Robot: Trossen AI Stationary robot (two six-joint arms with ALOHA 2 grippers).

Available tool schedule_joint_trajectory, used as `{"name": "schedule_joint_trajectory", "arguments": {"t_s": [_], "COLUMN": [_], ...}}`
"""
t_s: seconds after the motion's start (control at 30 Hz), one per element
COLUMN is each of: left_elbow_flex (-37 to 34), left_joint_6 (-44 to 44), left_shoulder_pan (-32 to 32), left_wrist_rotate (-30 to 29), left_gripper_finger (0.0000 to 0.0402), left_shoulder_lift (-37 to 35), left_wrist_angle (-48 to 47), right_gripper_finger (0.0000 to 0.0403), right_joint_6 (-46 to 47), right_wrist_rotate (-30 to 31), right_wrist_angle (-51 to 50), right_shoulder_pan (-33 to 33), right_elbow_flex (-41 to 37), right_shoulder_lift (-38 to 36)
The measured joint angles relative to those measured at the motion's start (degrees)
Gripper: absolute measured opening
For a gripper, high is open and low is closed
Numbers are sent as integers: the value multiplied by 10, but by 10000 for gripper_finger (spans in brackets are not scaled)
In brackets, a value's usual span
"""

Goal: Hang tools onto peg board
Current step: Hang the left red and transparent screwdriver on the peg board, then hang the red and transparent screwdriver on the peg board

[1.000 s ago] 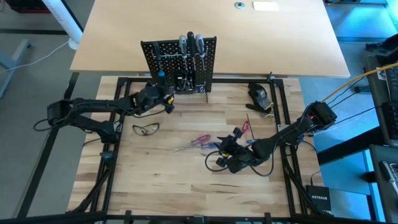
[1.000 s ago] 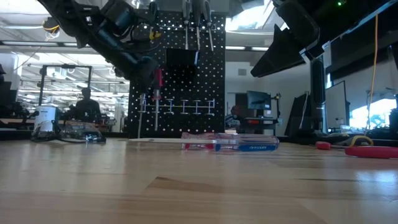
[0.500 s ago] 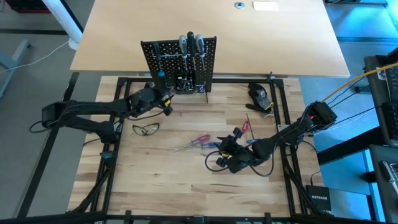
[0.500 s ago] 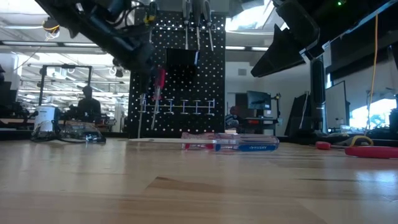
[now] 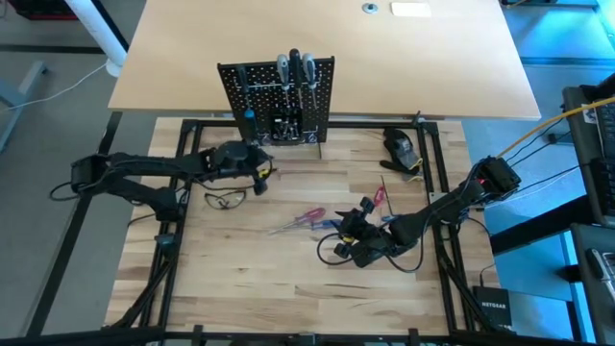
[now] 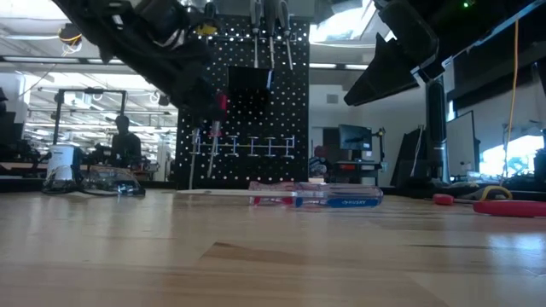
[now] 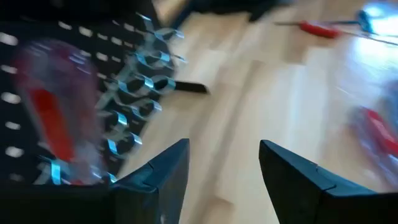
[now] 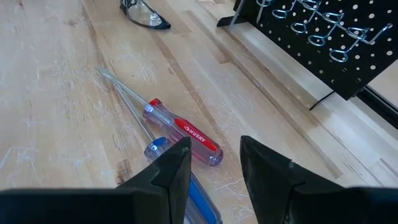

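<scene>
I see the pale wooden table (image 5: 288, 288) with the peg board (image 5: 279, 101) standing upright at its far edge: a black panel dotted with rows of small holes, silver wire hooks along its front, and three grey- and black-handled screwdrivers (image 5: 296, 69) hanging at its top. My left arm reaches in from the left side, and the left gripper (image 5: 258, 165) sits just in front of the board's left end; its fingers (image 7: 161, 180) stand apart with nothing between them, while a red-handled screwdriver (image 7: 53, 121) hangs on the board close by. My right arm waits near the table's right front, the right gripper (image 5: 357, 216) hovering over two screwdrivers lying side by side, one with a clear red handle (image 8: 183, 134) and one blue (image 8: 189, 186); its fingers (image 8: 168, 174) are parted and empty. Safety glasses (image 5: 226, 199) lie left of centre.
</scene>
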Motion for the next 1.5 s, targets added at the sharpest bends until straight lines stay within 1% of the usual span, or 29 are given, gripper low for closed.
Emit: {"name": "schedule_joint_trajectory", "arguments": {"t_s": [0.13, 0.3, 0.47, 0.6, 0.9, 1.07, 1.17, 1.37, 1.5], "left_elbow_flex": [0, 0, 0, 0, 0, 0, 0, 0, 0], "left_joint_6": [6, 5, 8, 9, 8, 5, -6, -51, -98], "left_shoulder_pan": [22, 49, 71, 70, 38, 15, 0, -49, -103], "left_wrist_rotate": [-30, -77, -80, -79, -77, -77, -78, -79, -49], "left_gripper_finger": [184, 184, 184, 184, 184, 184, 184, 184, 184], "left_shoulder_lift": [25, 30, 30, 30, 26, 10, -18, -98, -118], "left_wrist_angle": [50, 60, 70, 68, 69, 62, 32, -79, -125], "right_gripper_finger": [140, 140, 140, 140, 140, 140, 140, 140, 140], "right_joint_6": [0, -2, -2, -2, -2, -2, -2, -2, -2], "right_wrist_rotate": [0, -6, -6, -6, -6, -9, -10, -11, -11], "right_wrist_angle": [0, -1, -1, 0, 0, 0, 0, 0, 0], "right_shoulder_pan": [0, 0, 0, 0, 0, 0, 0, 0, 0], "right_elbow_flex": [0, 0, 0, 0, 0, 0, 0, 0, 0], "right_shoulder_lift": [0, 0, 0, 0, 0, 0, 0, 0, 0]}}
